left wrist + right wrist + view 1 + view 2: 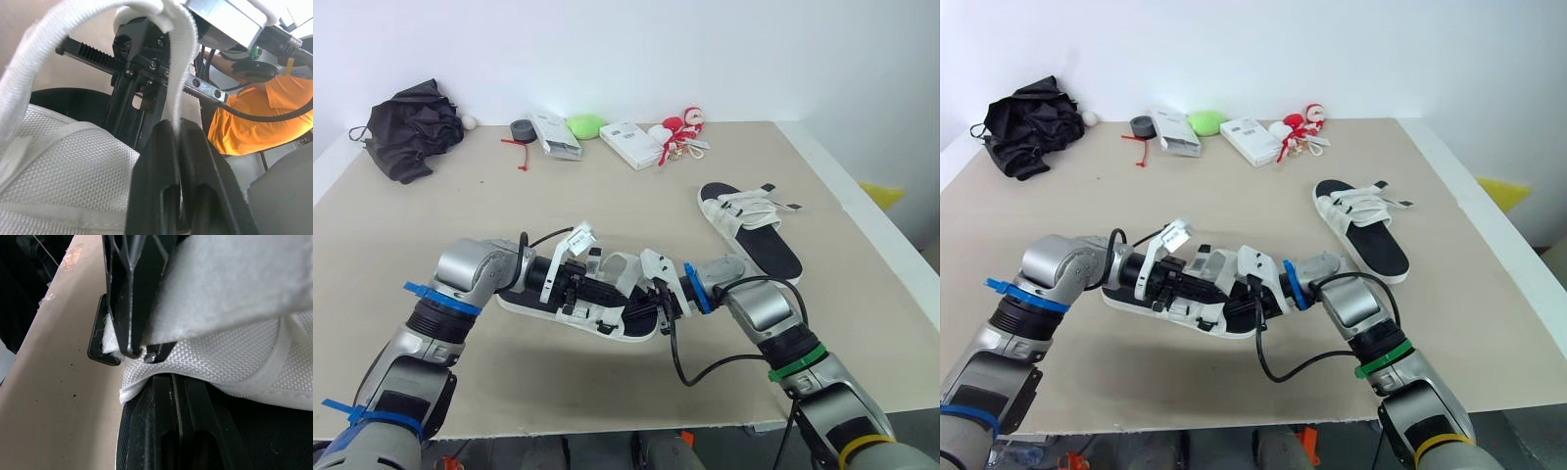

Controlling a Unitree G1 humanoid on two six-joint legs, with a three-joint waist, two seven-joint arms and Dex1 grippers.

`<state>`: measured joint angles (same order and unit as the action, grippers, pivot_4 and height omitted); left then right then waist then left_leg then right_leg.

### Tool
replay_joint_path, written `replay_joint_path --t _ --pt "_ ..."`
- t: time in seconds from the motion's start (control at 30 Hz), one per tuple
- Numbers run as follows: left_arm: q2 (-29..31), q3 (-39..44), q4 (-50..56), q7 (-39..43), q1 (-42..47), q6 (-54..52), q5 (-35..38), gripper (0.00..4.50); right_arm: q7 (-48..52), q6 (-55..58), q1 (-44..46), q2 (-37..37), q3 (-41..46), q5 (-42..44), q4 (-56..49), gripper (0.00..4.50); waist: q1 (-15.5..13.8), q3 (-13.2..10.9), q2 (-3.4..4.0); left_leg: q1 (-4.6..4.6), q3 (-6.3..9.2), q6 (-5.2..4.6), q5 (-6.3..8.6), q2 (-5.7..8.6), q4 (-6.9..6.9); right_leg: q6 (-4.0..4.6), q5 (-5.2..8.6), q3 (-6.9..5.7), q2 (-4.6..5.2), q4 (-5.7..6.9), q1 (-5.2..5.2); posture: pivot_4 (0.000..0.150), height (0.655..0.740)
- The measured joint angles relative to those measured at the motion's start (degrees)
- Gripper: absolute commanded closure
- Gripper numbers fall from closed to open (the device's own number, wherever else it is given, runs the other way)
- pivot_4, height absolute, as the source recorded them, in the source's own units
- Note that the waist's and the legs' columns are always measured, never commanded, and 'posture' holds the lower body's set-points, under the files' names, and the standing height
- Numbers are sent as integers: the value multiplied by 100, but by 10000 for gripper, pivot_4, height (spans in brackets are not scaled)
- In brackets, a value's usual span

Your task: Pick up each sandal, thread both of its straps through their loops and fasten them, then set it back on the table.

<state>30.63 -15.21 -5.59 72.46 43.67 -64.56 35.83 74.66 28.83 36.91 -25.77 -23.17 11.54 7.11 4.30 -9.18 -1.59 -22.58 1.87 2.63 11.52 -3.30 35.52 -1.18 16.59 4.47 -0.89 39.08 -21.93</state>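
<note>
A white-strapped sandal (pixel 538 307) is lying near the front edge of the table (pixel 607 186), its long axis running left to right and tilting slightly nearer at its right end, between the two arms. One white strap (pixel 181 63) is arching up off the sandal's upper and passing down between the fingers of the left pincer (pixel 176 128), which are clamping together on it. The left pincer is reaching in from the sandal's left. The right pincer (pixel 177 378) is reaching in from the right, with its fingers together and their tips resting at the edge of the white webbing; whether they are pinching it is unclear. Just beside that edge sits what looks like the black loop (pixel 98 352), so the held strap probably needs guiding towards it, and the left arm is better placed for that. The other sandal (pixel 751 231) is lying well apart, farther away on the right.
</note>
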Motion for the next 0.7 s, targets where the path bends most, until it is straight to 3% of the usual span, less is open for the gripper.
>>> replay_joint_path --t 0.23,0.4,0.67,0.7 --pt "483 -330 324 368 -71 366 -130 44468 8 -1 -3 33 -2 1 -1 45000 16 0 1 3 -2 1 1 -2 -10 2 2 4 -2 0 -3 1500 7400" --pt "807 -749 853 555 -380 1369 -626 44468 1 -25 0 53 -19 1 6 45000 18 0 0 10 -10 0 2 -4 -12 6 4 11 -4 0 -3 1500 7400" --pt "1053 -800 1341 671 -818 2110 -837 44468 28 -35 4 62 -55 7 -7 45000 24 4 -3 14 -13 -16 12 -12 -14 13 14 17 -12 0 -3 1500 7400" --pt "1055 -788 1349 669 -830 2143 -843 38962 26 -36 5 63 -59 7 -7 45000 24 5 -2 14 -14 -19 13 -13 -14 14 14 17 -14 0 -3 1500 7400"
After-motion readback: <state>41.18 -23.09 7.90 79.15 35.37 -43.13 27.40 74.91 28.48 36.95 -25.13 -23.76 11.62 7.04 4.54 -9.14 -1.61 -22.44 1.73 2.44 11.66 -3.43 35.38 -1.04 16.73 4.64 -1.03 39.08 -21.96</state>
